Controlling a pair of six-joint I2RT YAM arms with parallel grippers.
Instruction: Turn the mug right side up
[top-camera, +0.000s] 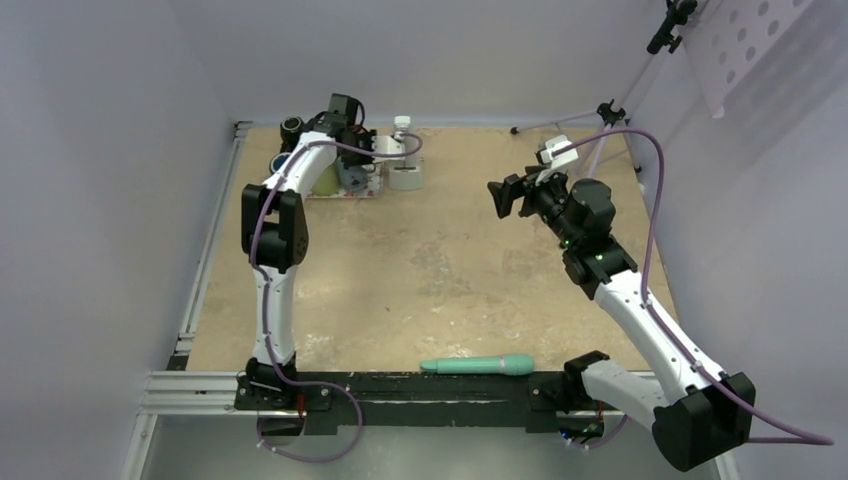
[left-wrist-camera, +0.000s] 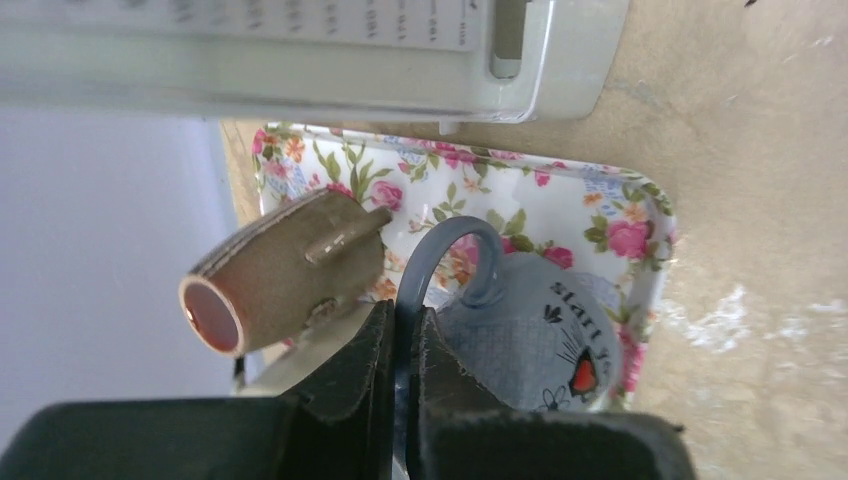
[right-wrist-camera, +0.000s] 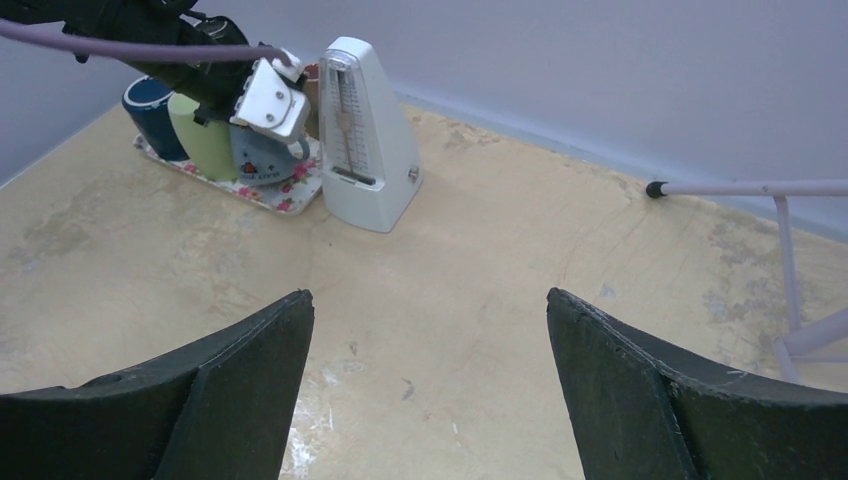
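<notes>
Far left corner of the bench (top-camera: 450, 260): this is where it's all happening. A floral tray (left-wrist-camera: 600, 200) sits there close to the walls, with the mugs on it.
Mug (left-wrist-camera: 530, 340): grey-blue, with a little butterfly and some lettering on its side. It's on the tray, at the end near the metronome. The gripper hides part of it, so I honestly can't say which way up it is.
Handle (left-wrist-camera: 445, 228): a thin blue-grey loop sticking out from the mug over the tray's flower pattern.
Left gripper (left-wrist-camera: 405, 330): squeezed right down on the handle, one finger on each side of the loop and pretty much no gap between them. The left arm is stretched all the way out to that corner.
Right gripper (right-wrist-camera: 428, 300): jaws spread wide with nothing in them. It hangs in the air over the right half of the bench, well apart from the tray but facing it.
Other mugs: a green mug (right-wrist-camera: 205, 135) is just beside the mug, and a blue mug (right-wrist-camera: 150, 108) is past that, both on the same tray.
Metronome (right-wrist-camera: 355, 130): white and upright, on the bench just beside the tray. Can't tell if they touch.
Teal tool (top-camera: 478, 365): lying flat at the near edge, between the two arm bases.
Tripod (top-camera: 600, 140): far right corner, legs on the bench.
</notes>
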